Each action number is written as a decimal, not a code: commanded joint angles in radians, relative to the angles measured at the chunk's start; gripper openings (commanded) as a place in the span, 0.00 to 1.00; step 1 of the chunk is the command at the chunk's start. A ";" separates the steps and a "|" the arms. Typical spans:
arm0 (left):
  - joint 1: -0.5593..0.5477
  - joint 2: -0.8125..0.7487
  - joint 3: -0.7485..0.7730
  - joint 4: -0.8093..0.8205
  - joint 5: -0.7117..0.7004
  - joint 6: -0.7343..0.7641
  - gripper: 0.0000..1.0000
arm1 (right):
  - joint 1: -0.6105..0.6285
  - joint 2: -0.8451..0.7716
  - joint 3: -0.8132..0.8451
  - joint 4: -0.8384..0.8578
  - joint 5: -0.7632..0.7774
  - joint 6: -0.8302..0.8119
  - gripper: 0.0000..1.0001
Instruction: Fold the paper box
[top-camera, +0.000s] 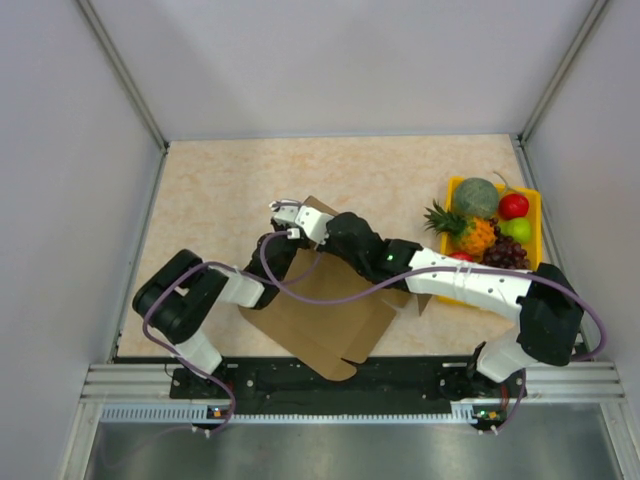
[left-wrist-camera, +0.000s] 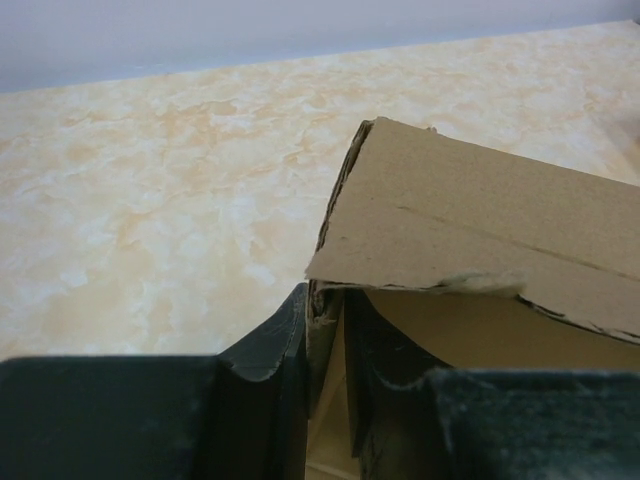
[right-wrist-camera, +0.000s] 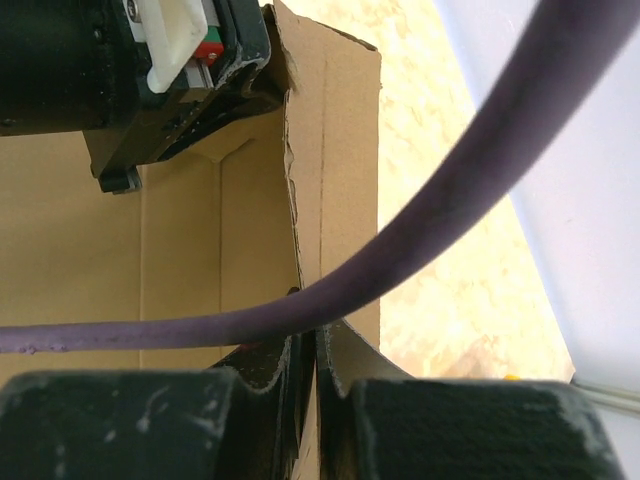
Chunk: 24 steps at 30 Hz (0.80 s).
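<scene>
Paper box (top-camera: 322, 322): where do we have it now, and in which shape?

It lies on the counter (top-camera: 215, 190), at the middle of the near edge, between our two arms. Most of the brown sheet is flat. Only the far end and the right side stand up as walls.

Why do both pincers meet at that far end?

We think each one takes one side of the same corner. Our left pincer (left-wrist-camera: 325, 325) has its fingers on both faces of the raised cardboard edge and pinches it, so that the wall does not fall back. Our right pincer (right-wrist-camera: 316, 352) is clenched on the thin panel next to it, very near to the left one.

And what is the purpose?

In our judgement, the crease must be bent to a right angle, and two holds prevent the sheet from sliding on the counter. The yellow fruit tray (top-camera: 452, 184) is close beside the box at the right, but it does not disturb us.
</scene>
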 joint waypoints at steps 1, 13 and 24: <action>-0.003 -0.025 0.074 -0.065 0.019 -0.048 0.19 | 0.023 0.034 -0.015 -0.128 -0.234 0.078 0.02; -0.039 -0.019 -0.001 0.122 -0.019 0.139 0.25 | 0.033 0.042 -0.044 -0.134 -0.146 0.099 0.12; -0.036 -0.185 -0.136 0.104 0.091 0.037 0.48 | 0.009 -0.050 -0.078 -0.117 -0.241 0.199 0.37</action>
